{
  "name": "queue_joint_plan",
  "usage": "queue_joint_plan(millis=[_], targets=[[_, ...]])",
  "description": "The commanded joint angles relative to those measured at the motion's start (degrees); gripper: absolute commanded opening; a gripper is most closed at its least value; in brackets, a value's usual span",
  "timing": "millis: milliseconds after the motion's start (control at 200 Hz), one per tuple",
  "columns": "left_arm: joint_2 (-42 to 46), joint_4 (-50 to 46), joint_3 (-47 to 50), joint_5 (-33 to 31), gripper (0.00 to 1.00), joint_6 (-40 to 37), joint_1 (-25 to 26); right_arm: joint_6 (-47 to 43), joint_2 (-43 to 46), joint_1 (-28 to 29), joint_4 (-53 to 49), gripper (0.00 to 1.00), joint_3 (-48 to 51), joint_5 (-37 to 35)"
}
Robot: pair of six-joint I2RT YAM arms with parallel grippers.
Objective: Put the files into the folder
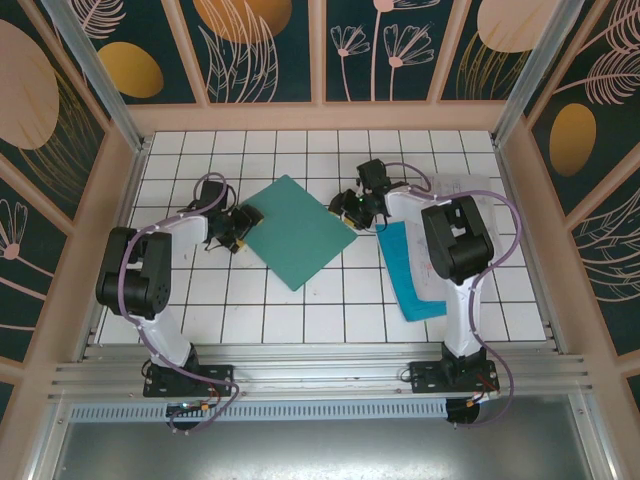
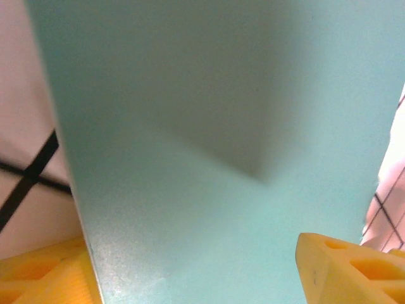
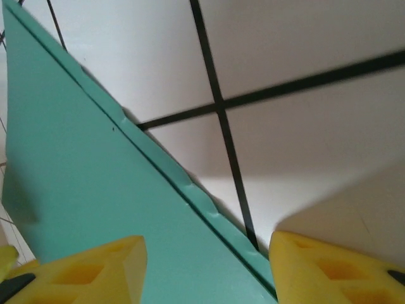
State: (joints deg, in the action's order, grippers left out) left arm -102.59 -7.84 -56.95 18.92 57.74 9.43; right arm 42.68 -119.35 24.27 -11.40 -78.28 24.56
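thin dark green rectangular folder (image 1: 295, 232) lies flat mid-worktop (image 1: 300, 315) on the white tiles, turned diamond-wise. left gripper (image 1: 238, 230) is at its left corner, jaws wide apart. In the left wrist view the green surface runs between the yellow fingers (image 2: 348, 269). right gripper (image 1: 350, 212) is at the right corner, also open, with fingers (image 3: 335, 266) straddling the folder edge above the tile lines. plain cyan-blue sheet (image 1: 405, 270) sits just right of the folder, partly under the right arm (image 1: 455, 240); white printed sheets (image 1: 455, 187) lie beyond it, toward the far right corner
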Motion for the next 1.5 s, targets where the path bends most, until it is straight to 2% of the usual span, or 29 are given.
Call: queue_joint_plan(millis=[0,380,751,1036,1211,1496], targets=[[-2.3,3.5,-3.3,2.2,0.75,-0.3,0.1,3.8,3.8,1.5,-1.6,0.55,5.4,3.8],[-11.8,3.9,-14.2,6.8,0.75,-1.5,0.2,10.6,13.4,4.3,3.4,0.54,18.4,6.5],[-12.5,2.0,-16.2,7.3,0.74,-2.5,1.9,10.4,14.8,4.1,1.7,0.54,18.0,3.7],[-1.7,-8.1,-15.8,-4.5,0.77,-2.4,2.9,4.8,17.4,4.1,-4.8,0.54,14.1,-4.1],[4.8,-8.0,-9.3,-3.1,0.77,1.5,7.8,3.5,16.0,4.5,-5.6,0.54,13.1,-4.1],[15.1,-0.6,5.4,0.0,0.76,13.0,15.4,2.4,11.7,5.2,-6.1,0.54,9.3,-3.4]])
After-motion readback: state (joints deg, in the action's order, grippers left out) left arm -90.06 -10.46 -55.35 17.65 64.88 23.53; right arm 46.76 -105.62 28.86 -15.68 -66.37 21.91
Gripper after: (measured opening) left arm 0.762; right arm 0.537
